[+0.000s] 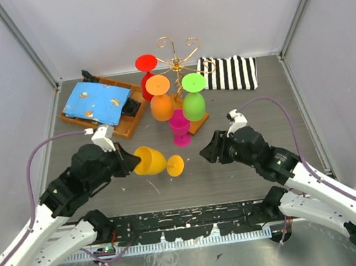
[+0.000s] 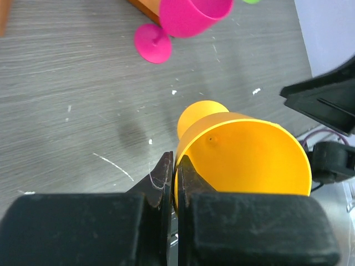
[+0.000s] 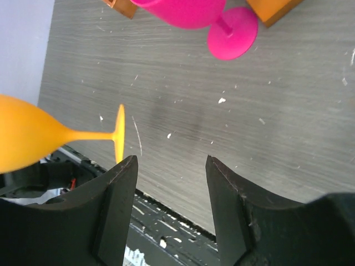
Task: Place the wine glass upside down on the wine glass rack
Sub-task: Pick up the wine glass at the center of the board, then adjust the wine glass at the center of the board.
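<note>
Handover step: your left tool (image 2: pixel 175 169) pinches the yellow wine glass (image 1: pixel 150 160) by its rim; your open right tool (image 3: pixel 171 166) should take the stem (image 3: pixel 89 134)

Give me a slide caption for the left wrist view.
Left fingers pinch the rim of an orange-yellow plastic wine glass held sideways over the grey wood-grain table, a pink wine glass beyond.

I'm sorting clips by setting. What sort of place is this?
Probably a robot lab test cell, not a kitchen: plain grey panel walls, arms bolted to a black rail, bright plastic-looking glasses on the wine glass rack.
</note>
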{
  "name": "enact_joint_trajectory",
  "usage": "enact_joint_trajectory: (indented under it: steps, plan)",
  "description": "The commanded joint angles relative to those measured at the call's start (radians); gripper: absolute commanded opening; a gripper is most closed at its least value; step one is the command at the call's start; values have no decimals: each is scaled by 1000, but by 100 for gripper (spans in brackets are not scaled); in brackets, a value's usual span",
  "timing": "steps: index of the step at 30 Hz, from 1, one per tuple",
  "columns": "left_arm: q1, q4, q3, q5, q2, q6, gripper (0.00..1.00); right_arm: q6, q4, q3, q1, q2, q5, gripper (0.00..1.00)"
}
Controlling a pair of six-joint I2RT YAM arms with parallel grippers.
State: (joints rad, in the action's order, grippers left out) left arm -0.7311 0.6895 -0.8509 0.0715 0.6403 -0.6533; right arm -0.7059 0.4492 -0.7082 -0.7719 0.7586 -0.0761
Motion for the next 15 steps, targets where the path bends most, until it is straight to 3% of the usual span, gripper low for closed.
enact_joint_trajectory:
  steps: [1, 8, 15]
  plan:
    - [-146, -108, -11, 164, 24, -24, 0, -155, -155, 70, -16, -78, 2, 58]
    - [-279, -198, -48, 284, 146, 3, 0, -249, -262, 193, -16, -142, 35, 57]
    - [-304, -272, -39, 313, 153, 11, 0, -254, -271, 224, -16, -129, 38, 55]
